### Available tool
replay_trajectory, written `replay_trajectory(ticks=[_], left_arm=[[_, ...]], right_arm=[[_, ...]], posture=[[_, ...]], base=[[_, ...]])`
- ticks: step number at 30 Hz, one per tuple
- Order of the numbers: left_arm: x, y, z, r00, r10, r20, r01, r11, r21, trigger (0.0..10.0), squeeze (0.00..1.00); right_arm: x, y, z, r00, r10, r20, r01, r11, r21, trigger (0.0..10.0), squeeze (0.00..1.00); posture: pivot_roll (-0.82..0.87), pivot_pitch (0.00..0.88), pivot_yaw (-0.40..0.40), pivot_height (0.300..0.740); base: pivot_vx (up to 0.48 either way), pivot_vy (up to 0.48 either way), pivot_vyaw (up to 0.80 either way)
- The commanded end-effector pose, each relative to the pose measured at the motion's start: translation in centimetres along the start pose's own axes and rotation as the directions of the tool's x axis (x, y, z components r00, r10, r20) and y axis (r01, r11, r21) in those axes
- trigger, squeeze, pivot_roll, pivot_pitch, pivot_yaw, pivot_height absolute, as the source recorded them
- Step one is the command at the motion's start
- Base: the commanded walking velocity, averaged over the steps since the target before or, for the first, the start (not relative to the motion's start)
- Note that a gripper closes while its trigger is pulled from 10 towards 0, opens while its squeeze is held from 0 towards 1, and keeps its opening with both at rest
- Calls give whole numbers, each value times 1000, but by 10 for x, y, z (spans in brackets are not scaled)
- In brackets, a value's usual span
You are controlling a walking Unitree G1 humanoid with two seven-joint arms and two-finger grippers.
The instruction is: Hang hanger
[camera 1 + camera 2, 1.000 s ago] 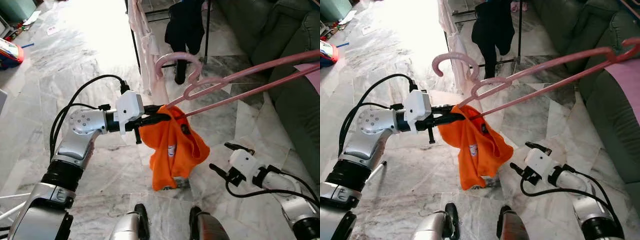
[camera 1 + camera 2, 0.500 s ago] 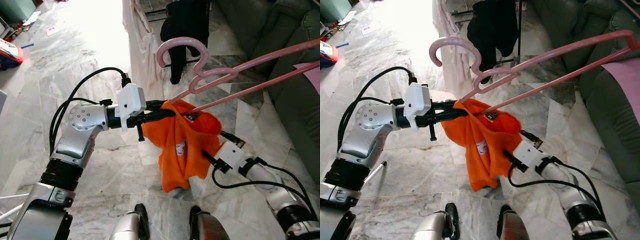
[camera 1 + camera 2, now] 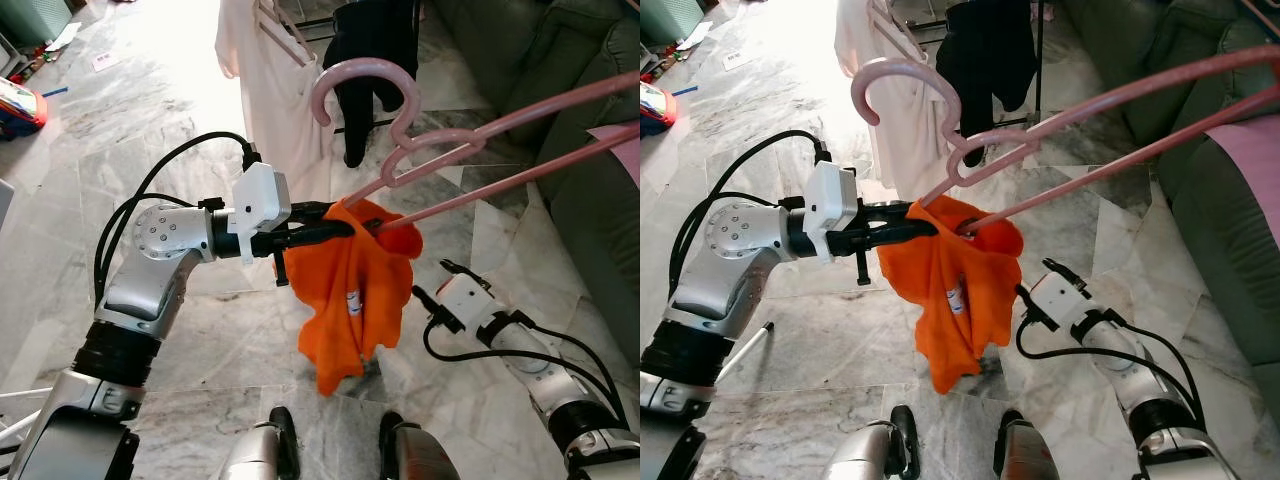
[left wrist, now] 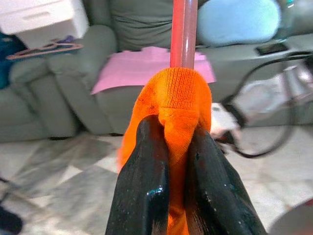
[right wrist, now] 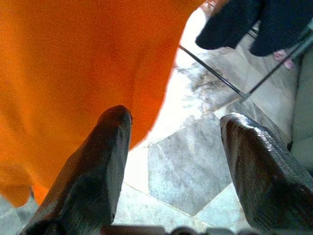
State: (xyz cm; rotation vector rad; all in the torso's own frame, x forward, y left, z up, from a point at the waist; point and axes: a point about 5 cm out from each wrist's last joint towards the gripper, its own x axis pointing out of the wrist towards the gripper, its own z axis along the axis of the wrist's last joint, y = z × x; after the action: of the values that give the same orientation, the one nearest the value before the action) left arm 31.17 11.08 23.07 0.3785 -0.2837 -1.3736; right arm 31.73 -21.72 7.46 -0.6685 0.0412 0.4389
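Beyond both grippers, past the grey-veined marble floor (image 3: 180, 110), stands a black metal clothes rack (image 3: 1040, 60) with a pale cream garment (image 3: 265, 80) and a dark garment (image 3: 375, 50) hanging from it; a dark green sofa (image 3: 590, 120) lies off to the right gripper's side. The long pink plastic hanger (image 3: 470, 140) reaches up and away from the left gripper (image 3: 335, 228), its hook (image 3: 360, 85) lifted toward the rack but not yet over any bar. A soft orange knit shirt (image 3: 350, 290) droops from the hanger's near end, just below that gripper. The hanger looks light and stiff, though long enough to lever and swing; the shirt is limp and could slide off, so a hold near the hook's neck would likely steer it best. The left gripper's fingers (image 4: 146, 181) are pinched together on a fold of orange cloth wrapped over the hanger's bar. The right gripper (image 3: 432, 285) is spread wide, holding nothing, one finger (image 5: 93, 176) close beside the hanging cloth, though contact cannot be judged.
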Motion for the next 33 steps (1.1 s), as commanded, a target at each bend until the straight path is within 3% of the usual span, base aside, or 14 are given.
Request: replay_trajectory(ticks=[1, 10, 14, 15, 16, 19, 22, 27, 31, 33], left_arm=[[-5, -2, 9, 999, -31, 33, 32, 999, -7, 0, 0], [-8, -11, 10, 991, -126, 40, 129, 986, -109, 0, 0], [-8, -12, -6, 993, -115, -18, 111, 985, -135, 0, 0], [-8, -12, -10, 994, -105, -31, 100, 986, -136, 0, 0], [-7, -12, -16, 995, -91, -42, 84, 987, -138, 0, 0], [-8, -15, -48, 994, -14, -109, -3, 987, -160, 0, 0], [-13, -23, -74, 983, 30, -183, -63, 982, -178, 0, 0], [-15, -25, -88, 969, 63, -238, -103, 982, -160, 0, 0], [-16, -21, -105, 936, 175, -306, -217, 970, -107, 0, 0], [-13, -22, -110, 932, 194, -307, -239, 964, -117, 0, 0]], right_arm=[[-3, -2, -4, 1000, -4, -6, 5, 1000, 26, 10000, 0], [-1, -9, 13, 988, 102, 118, -117, 985, 125, 10000, 0], [1, -15, 24, 970, 157, 185, -197, 955, 222, 10000, 59], [1, -16, 25, 968, 163, 191, -206, 951, 229, 10000, 965], [1, -16, 26, 965, 172, 196, -218, 945, 244, 10000, 1000], [-1, -12, 22, 967, 177, 182, -222, 939, 263, 10000, 1000], [-8, 6, 14, 962, 210, 174, -257, 913, 317, 10000, 1000], [-14, 20, 7, 963, 222, 154, -263, 898, 352, 10000, 1000], [-16, 32, 3, 972, 194, 129, -230, 887, 399, 10000, 1000], [-17, 33, 2, 977, 183, 109, -211, 893, 397, 10000, 1000]], posture=[[1, 293, 100, 740], [2, 296, 103, 740], [-5, 296, 105, 740], [-10, 295, 105, 740], [-12, 294, 104, 740], [-30, 282, 97, 740], [-43, 275, 89, 740], [-61, 259, 84, 740], [-81, 241, 87, 740], [-87, 236, 88, 740]], base=[[0, 0, 0], [0, 0, 0], [0, 0, 0], [0, 0, 0], [0, 0, 0], [0, 0, 0], [0, 0, 0], [0, 0, 0], [0, 0, 0], [0, 0, 0]])
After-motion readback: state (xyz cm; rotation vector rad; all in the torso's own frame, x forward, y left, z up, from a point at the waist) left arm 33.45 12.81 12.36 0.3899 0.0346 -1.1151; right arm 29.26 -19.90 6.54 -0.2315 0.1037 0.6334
